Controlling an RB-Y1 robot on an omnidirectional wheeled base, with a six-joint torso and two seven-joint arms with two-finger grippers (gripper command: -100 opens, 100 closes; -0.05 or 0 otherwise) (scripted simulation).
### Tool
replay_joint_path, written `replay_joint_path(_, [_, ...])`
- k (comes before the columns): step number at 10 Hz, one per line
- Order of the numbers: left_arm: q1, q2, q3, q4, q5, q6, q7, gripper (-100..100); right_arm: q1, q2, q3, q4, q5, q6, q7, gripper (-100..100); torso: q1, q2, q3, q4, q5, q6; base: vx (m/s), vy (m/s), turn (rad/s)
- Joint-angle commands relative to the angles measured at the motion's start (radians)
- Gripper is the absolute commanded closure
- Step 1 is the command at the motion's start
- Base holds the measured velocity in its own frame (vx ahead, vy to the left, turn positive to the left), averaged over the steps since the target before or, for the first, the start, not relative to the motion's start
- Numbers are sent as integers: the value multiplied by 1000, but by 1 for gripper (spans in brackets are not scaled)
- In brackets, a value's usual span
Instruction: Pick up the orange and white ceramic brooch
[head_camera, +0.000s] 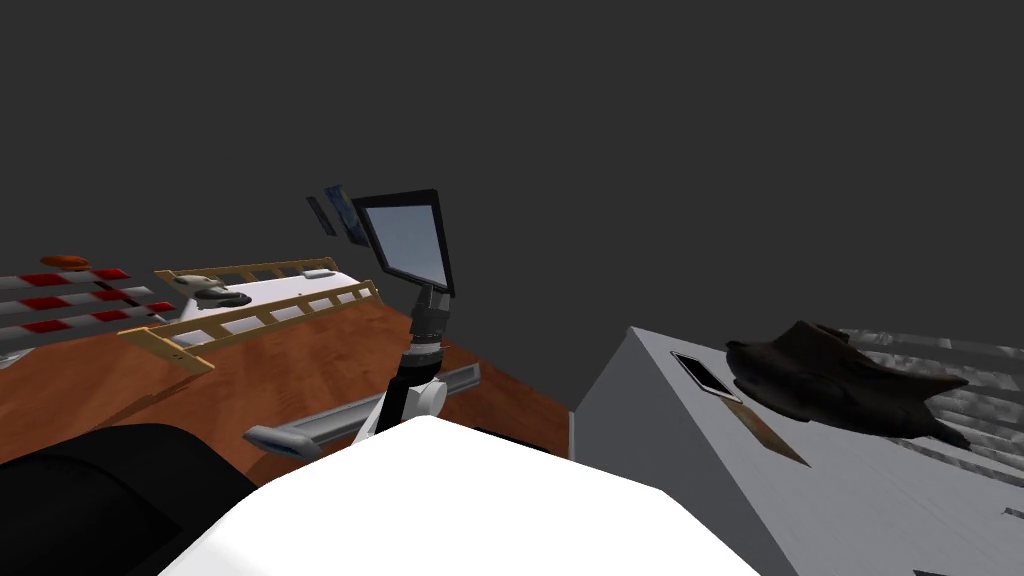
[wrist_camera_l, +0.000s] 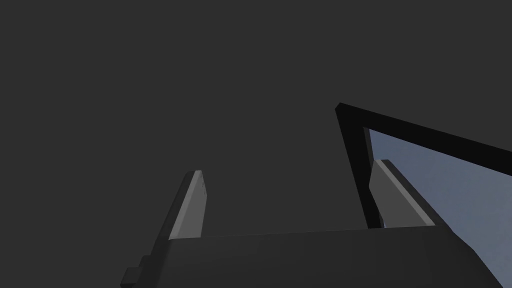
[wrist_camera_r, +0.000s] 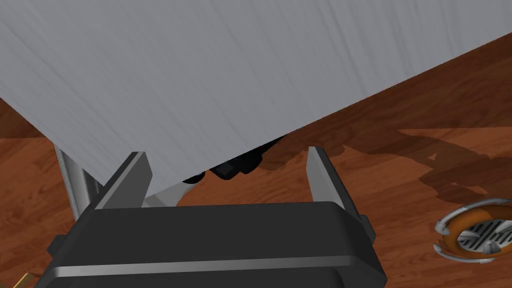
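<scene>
In the head view the left arm (head_camera: 425, 345) stands raised upright above the chest. A pale grey worktop (head_camera: 850, 500) on the right carries a dark crumpled cloth (head_camera: 840, 375), and a wooden floor (head_camera: 100, 390) spreads to the left. In the left wrist view the left gripper (wrist_camera_l: 290, 167) is released, its fingers (wrist_camera_l: 192, 205) apart and holding nothing. In the right wrist view the right gripper (wrist_camera_r: 226, 152) is also released and empty. It points down at the wood, with a flat light grey surface (wrist_camera_r: 225, 65) slanting across beyond it. The brooch (wrist_camera_r: 475, 236), an orange ring with grey trim and a grilled centre, lies flat on the wood. It sits off to one side of this gripper, outside the gap between its jaws. The step in hand, I judge, is the approach. The hand should shift sideways until the brooch sits between the fingers, then come down with the wrist pointing straight at the floor. So flat a thing offers only its rim, so the jaws should straddle the ring and close low on its outer edge without scraping the wood or brushing the grey surface.
</scene>
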Motion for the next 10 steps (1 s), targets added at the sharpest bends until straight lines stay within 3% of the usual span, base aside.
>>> replay_joint_path(1, [0, 0, 0, 0, 0, 0, 0, 0, 14, -24, -23, 10, 13, -2, 35, -100, 0, 0, 0, 0, 0, 0, 145, -28, 58])
replay_joint_path(5, [0, 0, 0, 0, 0, 0, 0, 0, 90, -122, -120, 30, 76, -11, 143, -100, 1, 0, 0, 0, 0, 1, 171, -38, 101])
replay_joint_path(6, [0, 0, 0, 0, 0, 0, 0, 0, 101, -137, -133, 32, 85, -12, 159, -100, -1, 0, 0, 0, 0, 1, 124, -53, 60])
replay_joint_path(7, [0, 0, 0, 0, 0, 0, 0, 0, 93, -126, -120, 33, 77, -10, 151, -100, 0, 3, 2, 1, 0, 1, 48, -20, 17])
replay_joint_path(8, [0, 0, 0, 0, 0, 0, 0, 0, 94, -128, -122, 33, 78, -10, 155, 0, 2, 8, 5, 2, 0, 1, 12, -5, 1])
replay_joint_path(9, [0, 0, 0, 0, 0, 0, 0, 0, 92, -149, -96, 33, 87, 22, 150, -100, 3, 12, 7, 3, 1, 2, 1, -1, -12])
replay_joint_path(10, [0, 0, 0, 0, 0, 0, 0, 0, 92, -159, -83, 34, 91, 38, 148, -100, 4, 14, 8, 4, 1, 2, -8, 2, -18])
